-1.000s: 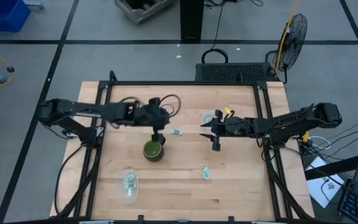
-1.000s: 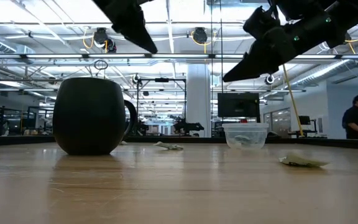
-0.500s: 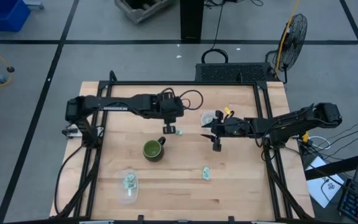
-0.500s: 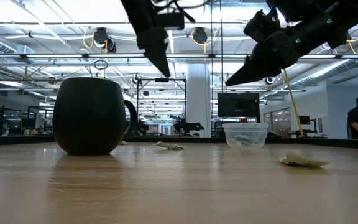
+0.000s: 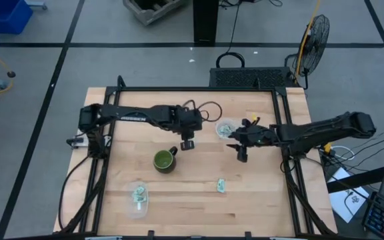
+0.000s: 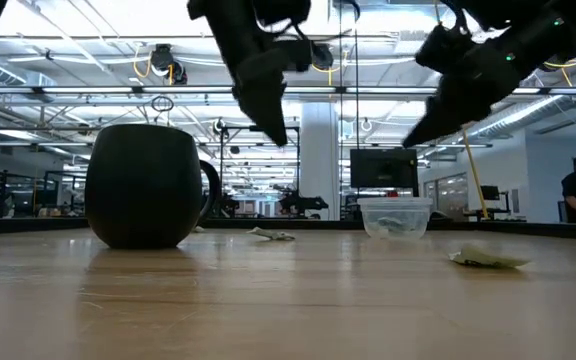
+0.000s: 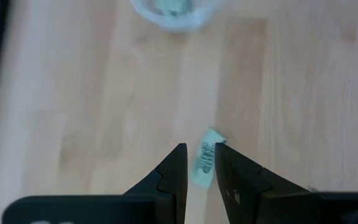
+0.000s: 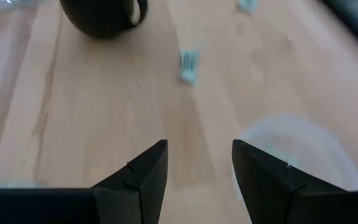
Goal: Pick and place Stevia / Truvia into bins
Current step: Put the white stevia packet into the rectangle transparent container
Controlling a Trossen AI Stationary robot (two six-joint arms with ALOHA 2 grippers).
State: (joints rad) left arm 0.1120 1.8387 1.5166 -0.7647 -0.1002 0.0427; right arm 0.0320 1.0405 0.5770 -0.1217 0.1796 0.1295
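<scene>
Broad wooden tabletop (image 5: pixel 259 180): pale, matte, straight-grained, flat throughout, with no lip to scrape thin paper against.

Above it, the left claw (image 5: pixel 187 144): released to a narrow gap, hanging clear of the wood, directly over one sachet (image 7: pixel 204 163). Farther right, the right claw (image 5: pixel 243 156): released partway, empty, held in the air just beside the clear bin (image 5: pixel 227 127).

Near the left claw, a dark green mug (image 5: pixel 164 161): rounded, smooth, handled, probably no part of the job.

Clear bin: round, low-walled, thin see-through plastic, already holding pale paper. Likely light enough to skid at a nudge, so better approached from above than from the side. Second bin (image 5: pixel 138 197): well apart, toward the front left, with a green-and-white piece inside; upright or tipped, cannot tell.

Smallest of all, the sachet under the left claw: flat rectangle, pale green and white, lying on bare wood between mug and clear bin. Probably near weightless, limp, easily creased, and hard to get under. Best pinched across the short width, tips pressed to the wood on both long edges, then closed gently to buckle the paper upward. Loose sachet (image 5: pixel 221 186), slightly crumpled, alone toward the front right.
</scene>
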